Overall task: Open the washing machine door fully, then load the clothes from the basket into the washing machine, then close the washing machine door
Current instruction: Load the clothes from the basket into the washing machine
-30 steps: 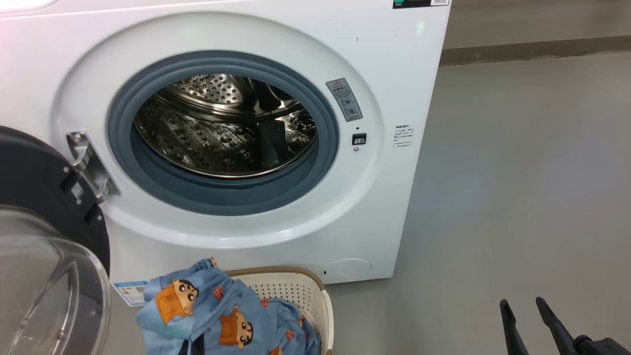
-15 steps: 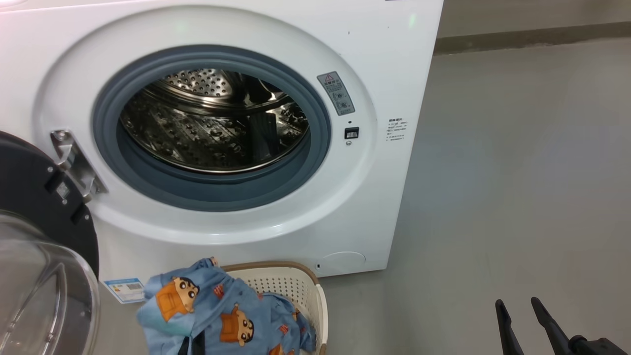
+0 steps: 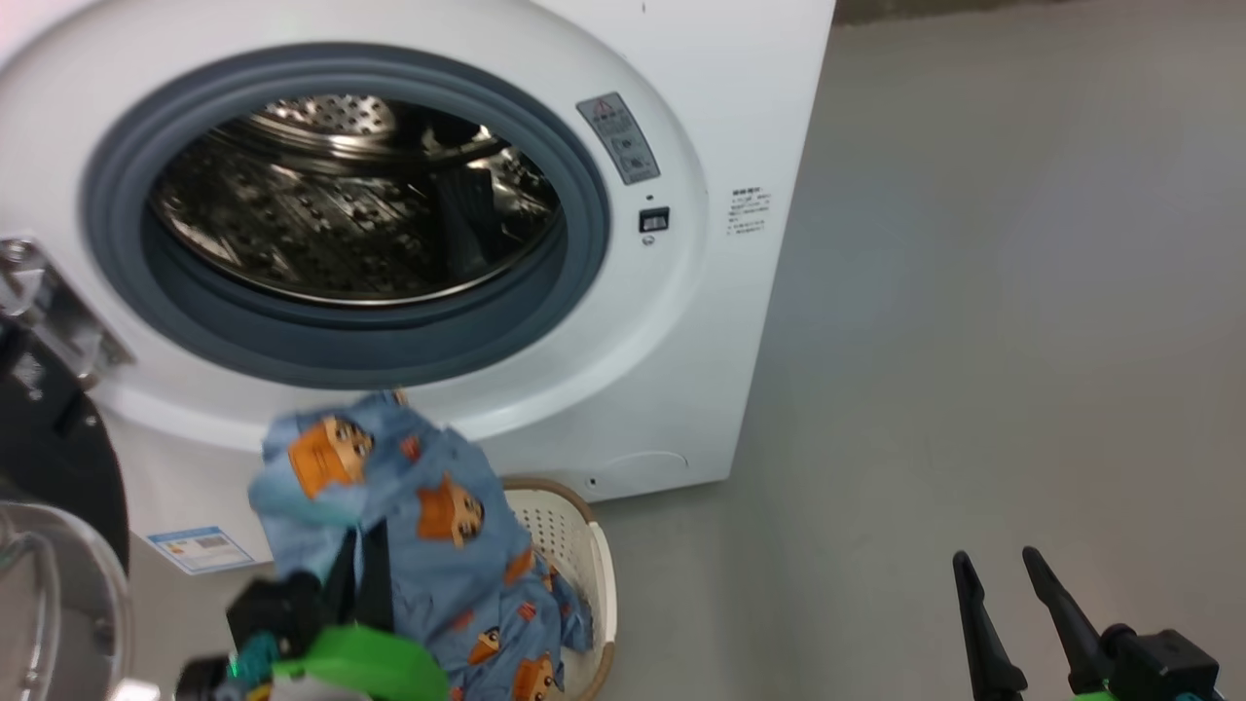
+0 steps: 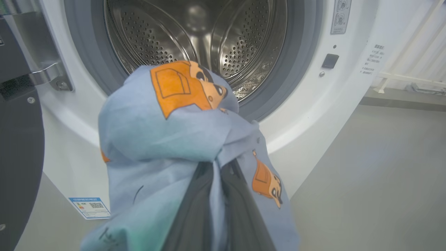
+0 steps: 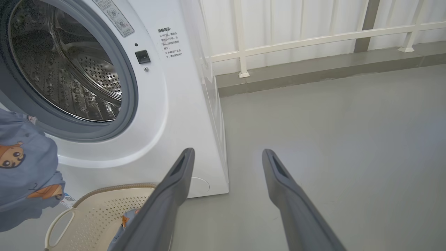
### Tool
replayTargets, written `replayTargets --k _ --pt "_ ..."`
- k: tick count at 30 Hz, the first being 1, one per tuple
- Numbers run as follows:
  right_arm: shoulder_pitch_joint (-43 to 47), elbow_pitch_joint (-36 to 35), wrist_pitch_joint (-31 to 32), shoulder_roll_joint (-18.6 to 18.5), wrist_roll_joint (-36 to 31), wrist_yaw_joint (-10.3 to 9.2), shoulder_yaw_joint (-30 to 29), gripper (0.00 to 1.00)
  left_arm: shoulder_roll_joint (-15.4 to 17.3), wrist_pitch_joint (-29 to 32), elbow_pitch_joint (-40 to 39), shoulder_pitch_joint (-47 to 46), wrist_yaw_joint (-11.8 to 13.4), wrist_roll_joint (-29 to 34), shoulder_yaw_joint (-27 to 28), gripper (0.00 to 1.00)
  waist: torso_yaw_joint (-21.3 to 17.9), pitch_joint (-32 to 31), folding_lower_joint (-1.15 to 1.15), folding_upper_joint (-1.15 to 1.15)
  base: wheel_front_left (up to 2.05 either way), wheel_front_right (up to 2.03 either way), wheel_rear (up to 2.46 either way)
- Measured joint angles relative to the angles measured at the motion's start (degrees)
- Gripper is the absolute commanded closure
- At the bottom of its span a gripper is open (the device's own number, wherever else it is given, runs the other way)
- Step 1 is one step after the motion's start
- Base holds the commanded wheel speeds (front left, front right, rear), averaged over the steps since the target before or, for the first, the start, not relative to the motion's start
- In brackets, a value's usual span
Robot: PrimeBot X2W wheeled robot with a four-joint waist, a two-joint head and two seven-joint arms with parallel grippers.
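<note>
The washing machine (image 3: pixel 711 117) stands with its door (image 3: pixel 44 458) swung open at the left, and the steel drum (image 3: pixel 341 204) has nothing in it. My left gripper (image 3: pixel 357 565) is shut on the clothes (image 3: pixel 428 506), a light blue bundle with orange figures held up in front of the lower gasket. A separate piece of fabric lies in the basket (image 3: pixel 574 545). In the left wrist view the clothes (image 4: pixel 163 139) drape over my gripper (image 4: pixel 217 165), just before the drum (image 4: pixel 195 38). My right gripper (image 3: pixel 1003 570) is open and holds nothing, low over the floor to the right of the machine (image 5: pixel 227 153).
The door's metal hinge (image 3: pixel 44 302) juts out left of the opening. A blue label sticker (image 3: pixel 200 548) sits low on the machine's front. Bare grey floor (image 3: pixel 993 292) stretches right of the machine. A white railing (image 5: pixel 313 38) and a low kerb stand behind it.
The head camera has moved, shifting the whole picture up and left. My left gripper has moved into view, carrying the clothes from over the basket to the drum's lower rim. The right gripper stays open.
</note>
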Motion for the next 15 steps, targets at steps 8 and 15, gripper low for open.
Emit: replayTargets --k 8,15 --pt "-3.93 0.76 0.0 0.42 0.88 0.0 1.15 0.0 1.72 0.02 6.7 -12.78 0.48 0.16 2.11 1.0 -3.4 3.87 0.0 0.0 0.0 0.0 0.0" --pt "-5.63 1.7 0.0 0.62 1.55 0.0 2.67 0.0 3.67 0.36 12.39 -21.0 1.03 0.45 3.92 1.0 -6.71 6.59 0.0 0.0 0.0 0.0 0.0"
